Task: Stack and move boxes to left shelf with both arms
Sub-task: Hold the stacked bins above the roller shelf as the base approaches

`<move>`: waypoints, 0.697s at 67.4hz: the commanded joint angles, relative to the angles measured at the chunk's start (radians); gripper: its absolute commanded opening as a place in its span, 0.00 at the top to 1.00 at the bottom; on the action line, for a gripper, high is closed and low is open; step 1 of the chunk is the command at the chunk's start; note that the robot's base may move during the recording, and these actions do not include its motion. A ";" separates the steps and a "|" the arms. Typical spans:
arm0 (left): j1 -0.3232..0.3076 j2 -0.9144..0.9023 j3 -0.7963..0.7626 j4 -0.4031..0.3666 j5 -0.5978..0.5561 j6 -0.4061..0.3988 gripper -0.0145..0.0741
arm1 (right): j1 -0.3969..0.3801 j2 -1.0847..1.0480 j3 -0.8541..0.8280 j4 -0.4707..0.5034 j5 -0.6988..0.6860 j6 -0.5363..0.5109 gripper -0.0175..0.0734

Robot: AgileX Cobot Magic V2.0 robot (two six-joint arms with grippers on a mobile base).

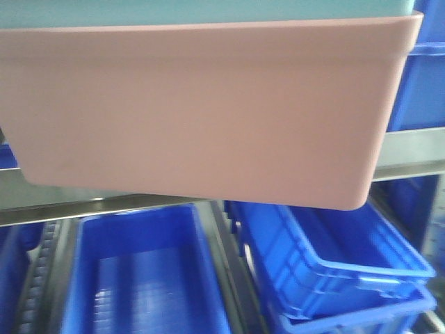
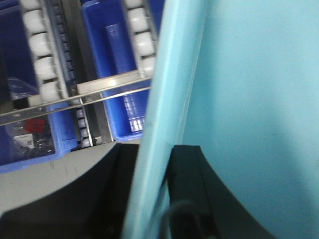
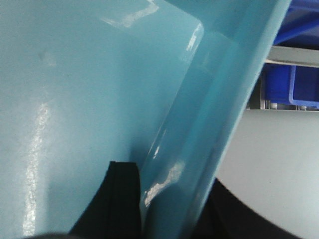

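Note:
The salmon pink box (image 1: 201,111) hangs close to the front camera and fills most of that view. The turquoise box (image 1: 208,10) sits nested inside it, only its rim showing at the top. In the left wrist view my left gripper (image 2: 154,154) is shut on the turquoise box's rolled rim (image 2: 169,89), one black finger on each side of the wall. My right gripper (image 3: 169,184) is shut on the opposite rim (image 3: 219,109) the same way. The left shelf's white roller wheels (image 2: 40,50) and steel crossbar (image 2: 99,87) lie beyond the left rim.
Dark blue crates (image 1: 146,278) (image 1: 334,264) sit in the rack lanes below the held boxes, under a steel bar (image 1: 410,149). More blue crates (image 2: 114,64) show between the roller rails. A pale flat surface (image 3: 269,164) lies under the right gripper.

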State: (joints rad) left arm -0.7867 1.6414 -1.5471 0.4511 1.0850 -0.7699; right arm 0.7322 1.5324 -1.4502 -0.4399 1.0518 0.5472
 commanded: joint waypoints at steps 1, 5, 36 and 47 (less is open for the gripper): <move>-0.041 -0.045 -0.048 -0.050 -0.222 -0.004 0.84 | 0.030 -0.037 -0.044 0.080 -0.238 -0.022 0.75; -0.041 -0.045 -0.048 -0.050 -0.222 -0.004 0.84 | 0.030 -0.037 -0.044 0.080 -0.238 -0.022 0.75; -0.041 -0.045 -0.048 -0.050 -0.222 -0.004 0.84 | 0.030 -0.037 -0.044 0.080 -0.238 -0.022 0.75; -0.041 -0.045 -0.048 -0.050 -0.222 -0.004 0.84 | 0.030 -0.037 -0.044 0.080 -0.238 -0.022 0.75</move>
State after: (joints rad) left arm -0.7867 1.6414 -1.5471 0.4511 1.0850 -0.7699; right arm 0.7322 1.5324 -1.4502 -0.4381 1.0518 0.5472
